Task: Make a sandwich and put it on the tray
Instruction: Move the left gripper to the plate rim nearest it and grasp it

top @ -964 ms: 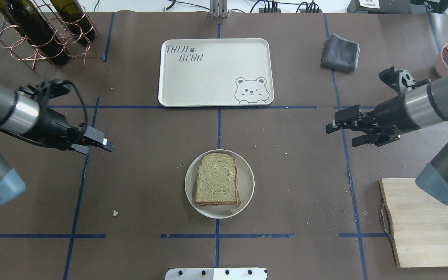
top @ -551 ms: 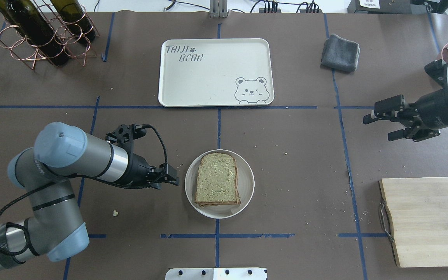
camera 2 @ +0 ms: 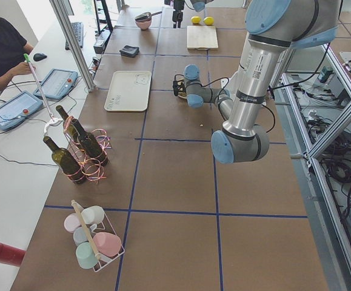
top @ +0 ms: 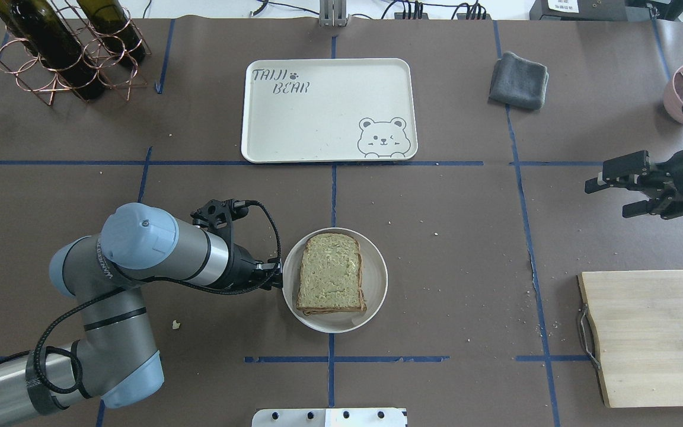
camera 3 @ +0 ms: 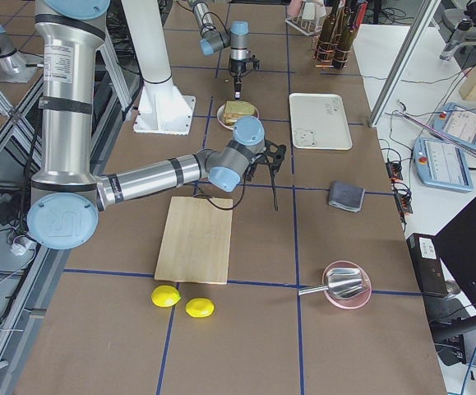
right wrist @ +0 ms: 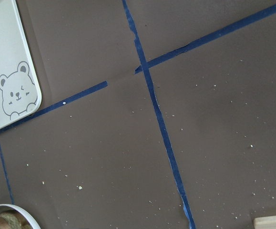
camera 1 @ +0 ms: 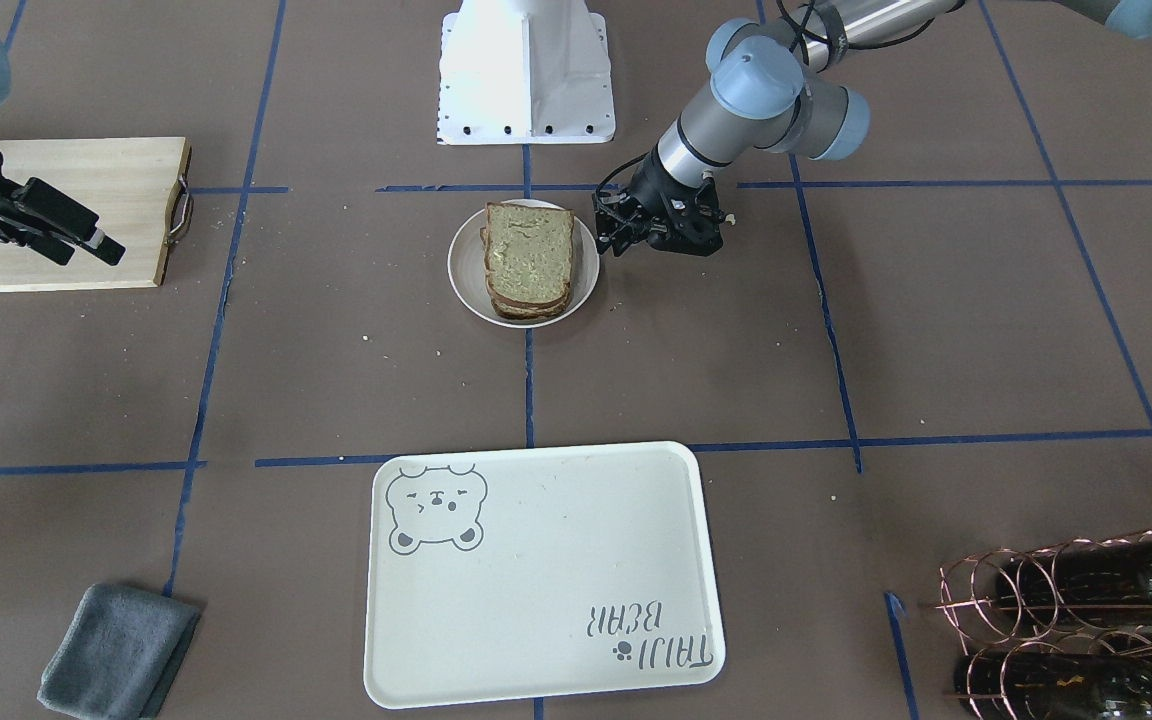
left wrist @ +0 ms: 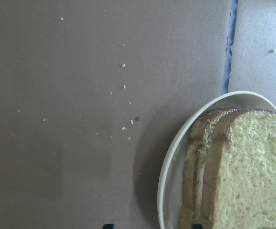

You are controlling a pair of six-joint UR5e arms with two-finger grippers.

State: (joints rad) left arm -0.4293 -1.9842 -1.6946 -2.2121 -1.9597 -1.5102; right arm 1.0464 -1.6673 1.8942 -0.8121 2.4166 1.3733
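While the sandwich is not yet where it belongs, the tray [top: 329, 110] lies well beyond the plate, on the side away from my base, with its long edge facing the plate. I judge that suits a straight carry or push forward. The wooden cutting board [top: 650, 338] sits far off to the plate's right and has no part in this step.

The plate [top: 377, 302] is round and off-white, and it carries the sandwich [top: 331, 273] a little left of its middle. The two bread slices are stacked with their crusts nearly in line. The filling is hidden from above, so I cannot say how it lies.

I take the plate rather than the bread because soft slices would crush or slide apart in a pinch, and a stiff rim gives me a firm hold. That is why my left gripper [top: 276, 276] is low at the plate's left edge. The wrist view shows my jaws apart, one tip outside the rim and one inside beside the crust, not yet closed on it.

My right gripper [top: 608, 198] hangs well to the plate's right, jaws spread and holding nothing, out of the way of the path to the tray.

Crumbs dot the table around the plate.
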